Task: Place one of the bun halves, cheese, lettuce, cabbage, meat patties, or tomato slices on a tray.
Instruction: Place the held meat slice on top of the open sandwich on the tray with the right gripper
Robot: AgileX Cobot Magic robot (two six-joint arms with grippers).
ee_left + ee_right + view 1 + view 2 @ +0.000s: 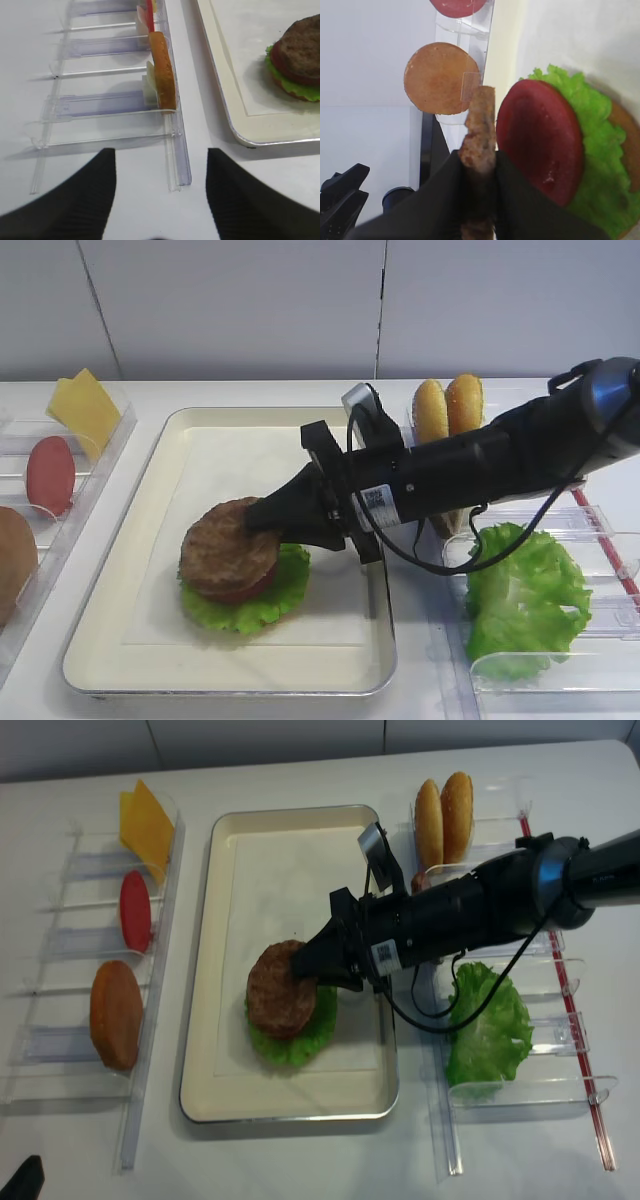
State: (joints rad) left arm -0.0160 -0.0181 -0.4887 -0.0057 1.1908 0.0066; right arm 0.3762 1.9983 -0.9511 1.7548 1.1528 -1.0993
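Right claw pinches meat patty by its edge, held over tomato slice and lettuce on tray; release remains.

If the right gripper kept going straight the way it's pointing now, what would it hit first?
Probably the stack on the tray. The right gripper, shut on the meat patty, points left and slightly downward, so the patty would press onto the tomato slice over the lettuce. Depth is uncertain.
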